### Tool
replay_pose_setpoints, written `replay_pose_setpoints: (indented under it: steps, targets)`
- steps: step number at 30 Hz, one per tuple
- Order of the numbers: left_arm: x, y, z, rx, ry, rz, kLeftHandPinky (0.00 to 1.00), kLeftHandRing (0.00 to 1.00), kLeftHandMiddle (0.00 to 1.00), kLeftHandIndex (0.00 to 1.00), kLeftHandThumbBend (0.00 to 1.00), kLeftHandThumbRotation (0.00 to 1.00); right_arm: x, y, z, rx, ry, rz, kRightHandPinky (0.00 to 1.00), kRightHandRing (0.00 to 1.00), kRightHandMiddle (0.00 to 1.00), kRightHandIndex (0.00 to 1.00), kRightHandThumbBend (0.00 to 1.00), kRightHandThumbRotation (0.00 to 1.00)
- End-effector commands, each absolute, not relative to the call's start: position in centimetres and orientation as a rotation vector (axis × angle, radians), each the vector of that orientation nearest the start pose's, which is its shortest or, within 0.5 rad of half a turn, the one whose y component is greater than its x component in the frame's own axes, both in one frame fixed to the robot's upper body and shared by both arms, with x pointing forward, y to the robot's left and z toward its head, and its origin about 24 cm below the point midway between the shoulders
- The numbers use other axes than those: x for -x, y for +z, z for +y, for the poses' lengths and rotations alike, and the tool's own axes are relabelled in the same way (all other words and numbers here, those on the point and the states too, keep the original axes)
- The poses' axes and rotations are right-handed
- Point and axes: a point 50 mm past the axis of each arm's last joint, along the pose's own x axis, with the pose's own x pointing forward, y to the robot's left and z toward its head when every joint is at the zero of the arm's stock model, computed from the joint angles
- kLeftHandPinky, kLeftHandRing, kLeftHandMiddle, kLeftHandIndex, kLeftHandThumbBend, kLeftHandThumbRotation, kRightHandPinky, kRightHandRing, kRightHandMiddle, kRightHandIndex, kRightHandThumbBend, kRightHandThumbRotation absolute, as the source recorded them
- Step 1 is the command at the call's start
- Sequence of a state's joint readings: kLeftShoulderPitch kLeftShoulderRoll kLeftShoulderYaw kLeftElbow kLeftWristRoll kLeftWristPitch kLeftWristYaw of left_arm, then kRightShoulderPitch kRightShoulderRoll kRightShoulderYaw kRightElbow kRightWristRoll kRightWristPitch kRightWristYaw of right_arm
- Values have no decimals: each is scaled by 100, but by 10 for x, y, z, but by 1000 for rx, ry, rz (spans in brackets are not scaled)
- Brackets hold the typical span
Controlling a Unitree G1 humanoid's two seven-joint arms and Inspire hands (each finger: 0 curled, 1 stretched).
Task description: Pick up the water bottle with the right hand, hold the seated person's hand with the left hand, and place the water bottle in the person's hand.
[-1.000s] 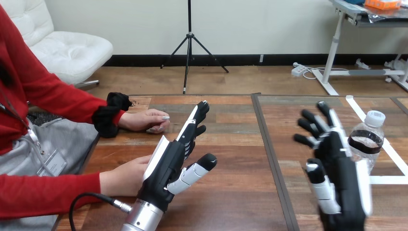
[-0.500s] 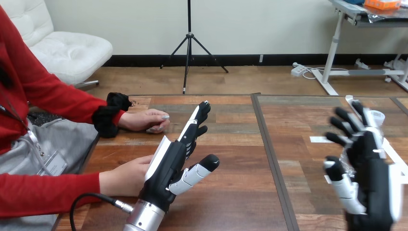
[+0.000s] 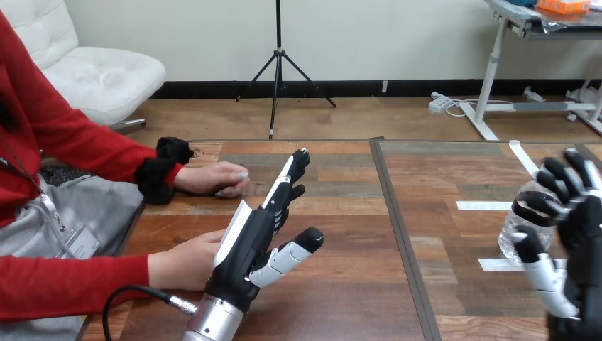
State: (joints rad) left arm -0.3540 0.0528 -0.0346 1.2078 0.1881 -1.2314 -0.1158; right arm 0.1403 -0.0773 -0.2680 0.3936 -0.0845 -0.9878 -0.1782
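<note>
My right robot hand (image 3: 578, 238) has swung right; its spread fingers now stand in front of the water bottle (image 3: 508, 240) at the counter's (image 3: 355, 284) right, gripping nothing. My left robot hand (image 3: 259, 238) is open beside the person's hand (image 3: 181, 261).

Bright, even light is falling from overhead onto the worktop (image 3: 341, 213), casting only a soft, faint shadow under the person's far hand (image 3: 213, 177). The silver left forearm (image 3: 211, 321) is catching a pale glint.

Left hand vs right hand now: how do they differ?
The left hand holds its fingers straight beside the person's nearer hand; the right hand spreads its fingers by the water bottle. The left hand is mid-table, the right hand at the view's right edge. Both open, gripping nothing.
</note>
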Motion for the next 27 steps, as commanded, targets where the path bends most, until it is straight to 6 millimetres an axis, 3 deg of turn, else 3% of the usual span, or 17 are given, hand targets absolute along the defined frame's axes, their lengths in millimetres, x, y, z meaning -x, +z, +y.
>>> replay_pose_setpoints:
  steps: [1, 27]
  targets:
    - [-260, 1, 114, -178, -409, -431, 94, 99, 100, 100, 100, 89, -196, 48, -234, 230, -372, -615, 68, 82, 84, 88, 100, 70]
    - [-258, 0, 111, -176, -410, -431, 93, 99, 100, 100, 100, 90, -205, 45, -256, 275, -441, -535, 76, 87, 88, 91, 100, 60]
